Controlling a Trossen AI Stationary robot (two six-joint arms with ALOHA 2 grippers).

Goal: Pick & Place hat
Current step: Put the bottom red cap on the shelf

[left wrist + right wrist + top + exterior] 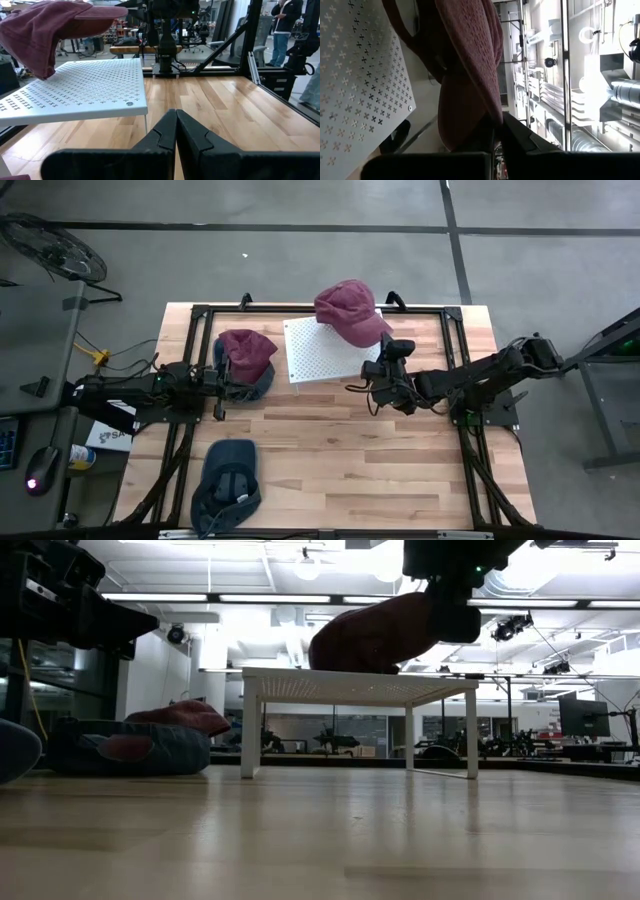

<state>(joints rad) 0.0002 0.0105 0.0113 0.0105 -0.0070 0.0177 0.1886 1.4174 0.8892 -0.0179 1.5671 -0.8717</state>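
While the maroon cap [348, 312] is hanging by its brim from the right gripper over the far right corner of the white perforated stand [318, 350], its soft, faded crown is slumping over the stand's top and its brim is sticking out past the edge toward the right arm. From the low view the cap is showing as a rounded dark red lump over the raised white platform. The right gripper [392, 352] is reaching in at that brim with its fingers pressed together, and in the right wrist view the brim is lying right between the dark fingers, so it is pinching the brim's edge. The left gripper [222, 380] is resting fully closed and holding nothing, just beside a second maroon hat [247, 350] piled on a denim hat [258, 383]. A dark blue cap [227, 480] is lying apart near the table's front edge.
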